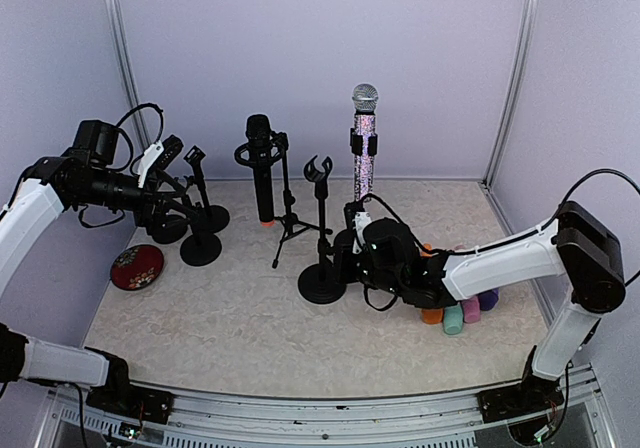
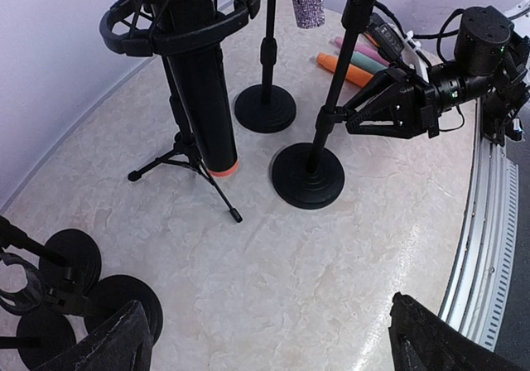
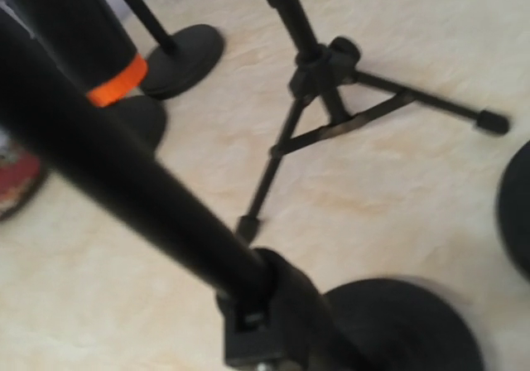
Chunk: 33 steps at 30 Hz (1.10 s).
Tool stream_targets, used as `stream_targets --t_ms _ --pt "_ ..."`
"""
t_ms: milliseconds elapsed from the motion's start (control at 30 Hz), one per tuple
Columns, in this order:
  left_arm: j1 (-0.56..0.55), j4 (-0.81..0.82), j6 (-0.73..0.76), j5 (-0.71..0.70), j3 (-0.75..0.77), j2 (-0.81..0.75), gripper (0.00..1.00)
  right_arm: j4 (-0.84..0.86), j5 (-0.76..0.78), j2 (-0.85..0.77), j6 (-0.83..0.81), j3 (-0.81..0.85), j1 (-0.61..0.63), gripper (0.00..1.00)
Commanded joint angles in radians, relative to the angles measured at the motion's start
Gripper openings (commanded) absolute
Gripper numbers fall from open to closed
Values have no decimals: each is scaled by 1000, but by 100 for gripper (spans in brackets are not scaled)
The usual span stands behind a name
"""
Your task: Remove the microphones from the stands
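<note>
Right end effector (image 2: 329,121) is closed on the pole of a round-base stand (image 2: 308,176), seemingly the empty one. Left end effector (image 2: 273,331) gapes wide, holding nothing. Glitter microphone (image 1: 364,138) sits clipped, above and beyond the right end effector: release, reach higher, lift straight.

On the surface (image 1: 250,318), the round-base stand (image 1: 322,286) stands at my right claw (image 1: 347,248). The tripod stand (image 1: 292,230) is behind-left and the microphone (image 1: 365,138) behind.
</note>
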Motion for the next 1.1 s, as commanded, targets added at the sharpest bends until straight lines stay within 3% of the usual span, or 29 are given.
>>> stream_targets --t_ms 0,67,233,367,500,633,800,1067 --pt "6 13 -7 16 -9 -1 97 -128 165 -13 -194 28 40 0" --pt "6 12 -8 16 -7 0 97 -134 203 -16 -265 36 53 1" --pt "7 10 -11 17 -2 3 97 -130 264 -42 -358 34 72 15" --pt "6 10 -11 19 -3 4 97 -123 261 -93 -381 25 72 43" --pt "6 11 -13 22 -5 5 97 -105 162 -164 -324 -4 50 60" --pt "5 12 -16 25 -6 6 97 -60 17 -238 -180 -67 -9 62" --pt "5 12 -18 25 -7 4 97 29 -149 -286 38 -158 -99 54" --pt "5 9 -19 25 -6 -7 97 130 -356 -161 224 -160 -140 48"
